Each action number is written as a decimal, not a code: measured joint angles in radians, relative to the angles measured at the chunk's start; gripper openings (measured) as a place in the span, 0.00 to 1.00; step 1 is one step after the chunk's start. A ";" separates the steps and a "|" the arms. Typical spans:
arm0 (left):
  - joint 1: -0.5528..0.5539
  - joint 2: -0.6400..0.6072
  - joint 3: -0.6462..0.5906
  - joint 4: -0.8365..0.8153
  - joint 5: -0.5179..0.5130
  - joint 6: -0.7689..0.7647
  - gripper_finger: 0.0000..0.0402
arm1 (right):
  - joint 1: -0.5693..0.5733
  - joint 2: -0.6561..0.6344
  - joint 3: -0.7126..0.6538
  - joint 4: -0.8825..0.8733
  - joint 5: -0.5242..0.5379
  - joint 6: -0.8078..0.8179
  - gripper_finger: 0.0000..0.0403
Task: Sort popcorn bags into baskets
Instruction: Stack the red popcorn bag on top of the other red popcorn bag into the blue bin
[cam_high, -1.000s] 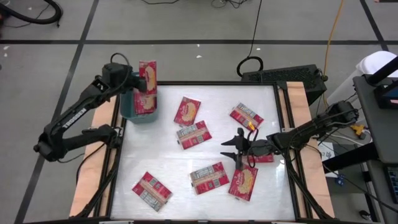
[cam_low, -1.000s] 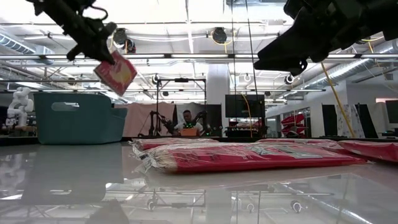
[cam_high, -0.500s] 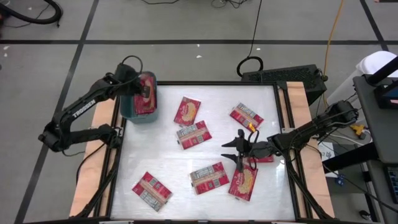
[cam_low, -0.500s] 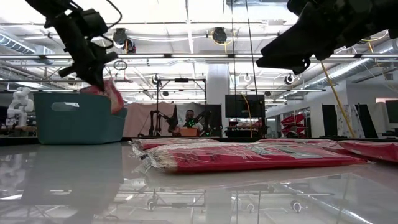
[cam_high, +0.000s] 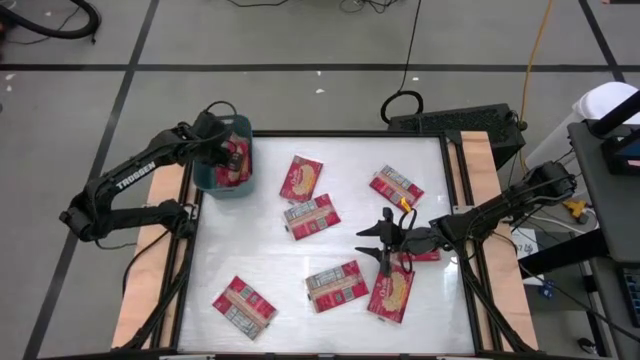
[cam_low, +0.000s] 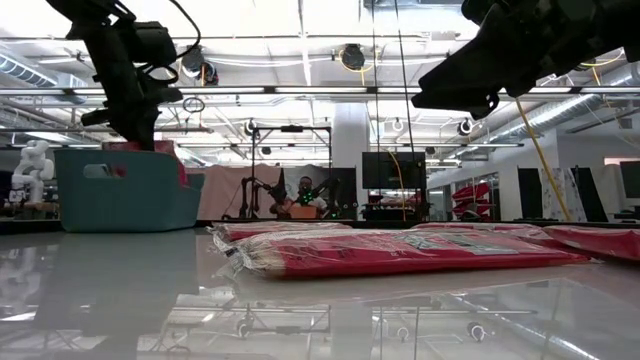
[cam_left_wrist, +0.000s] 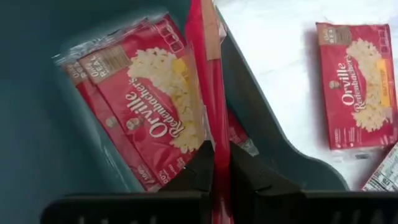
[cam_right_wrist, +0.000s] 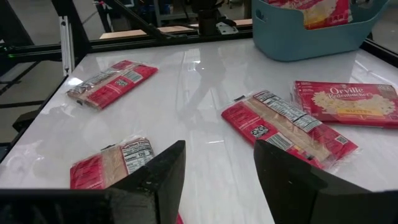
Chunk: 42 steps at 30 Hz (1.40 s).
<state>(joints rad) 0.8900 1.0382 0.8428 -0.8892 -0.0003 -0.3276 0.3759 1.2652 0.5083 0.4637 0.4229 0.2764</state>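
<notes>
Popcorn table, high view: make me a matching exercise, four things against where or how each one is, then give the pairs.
Things:
1. left gripper
2. right gripper
3. teal basket
4. packet with its picture face up

Places or states:
A. at the table's far left corner, packets inside
B. open, above the packets on the right half
C. flat on the table just right of the basket
D. shut on a packet edge, down in the basket

Pairs: 1-D, 2-B, 3-A, 4-C

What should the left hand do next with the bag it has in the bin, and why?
Probably open and let go. The left hand is shut on a popcorn bag held on edge, already down inside the teal bin beside another bag lying there. Releasing should drop it in; then lift clear.
</notes>
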 joint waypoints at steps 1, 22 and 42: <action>-0.007 0.000 0.000 0.003 -0.002 -0.009 0.06 | 0.000 0.000 0.000 0.000 0.000 0.000 0.46; -0.023 0.080 -0.078 0.160 -0.218 -0.123 0.07 | 0.000 0.000 0.000 0.003 -0.003 0.000 0.46; -0.040 0.091 -0.078 0.198 -0.395 -0.038 0.47 | 0.000 0.000 0.000 0.003 -0.002 0.001 0.46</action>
<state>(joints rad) 0.8497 1.1294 0.7647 -0.6913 -0.3952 -0.3653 0.3759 1.2653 0.5087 0.4669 0.4210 0.2774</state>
